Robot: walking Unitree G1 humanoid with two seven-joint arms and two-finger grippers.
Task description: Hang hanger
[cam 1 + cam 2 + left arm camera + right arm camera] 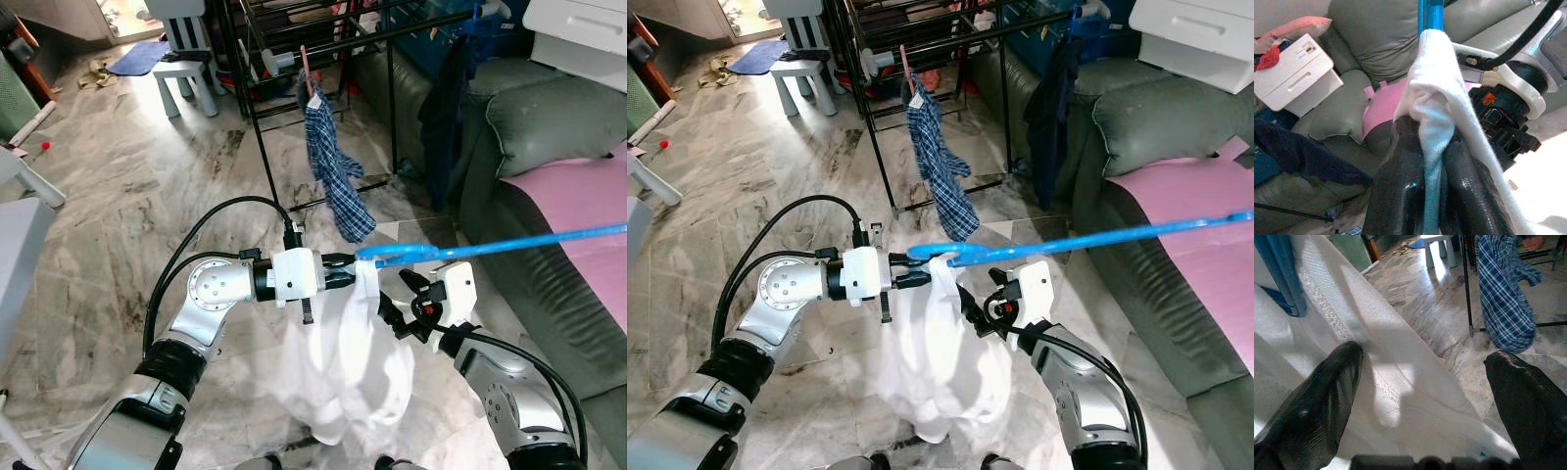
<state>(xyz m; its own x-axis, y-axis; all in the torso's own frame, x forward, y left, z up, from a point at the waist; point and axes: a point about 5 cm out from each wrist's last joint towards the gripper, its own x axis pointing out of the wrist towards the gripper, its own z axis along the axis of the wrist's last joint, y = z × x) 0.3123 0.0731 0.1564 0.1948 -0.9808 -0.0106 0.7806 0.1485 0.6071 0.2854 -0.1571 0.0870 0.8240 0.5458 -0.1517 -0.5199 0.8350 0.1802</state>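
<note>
Ahead, toward twelve o'clock, a black drying rack (257, 108) stands on the marble floor (127, 196) with a blue checked shirt (333, 171) pinned to its rail and trailing down toward the rack's base. At about eleven o'clock sits a small white stool (186, 69), with a blue mat (139, 57) on the floor beyond it. From one to three o'clock runs a grey-green leather sofa (549, 127); a pink cloth (588, 196) covers its seat, a dark garment (446, 108) hangs in front of its far arm, and a white box (578, 34) rests on top at the far end. The rack and its hanging shirt stand between the robot and the room beyond.

Close in front of the robot, the blue hanger (490, 247) stretches from its centre out toward three o'clock, over the sofa's edge. A white garment (343, 362) is draped over the hanger's near end and hangs down between the two arms. The left gripper (1425, 161) has its fingers pressed together on the hanger's near end, with a fold of the white cloth pinched between them. The right gripper (1422, 382) sits just at four o'clock from that point, its fingers spread wide apart against the white fabric, one finger (1317, 391) resting on the cloth and nothing clamped.
</note>
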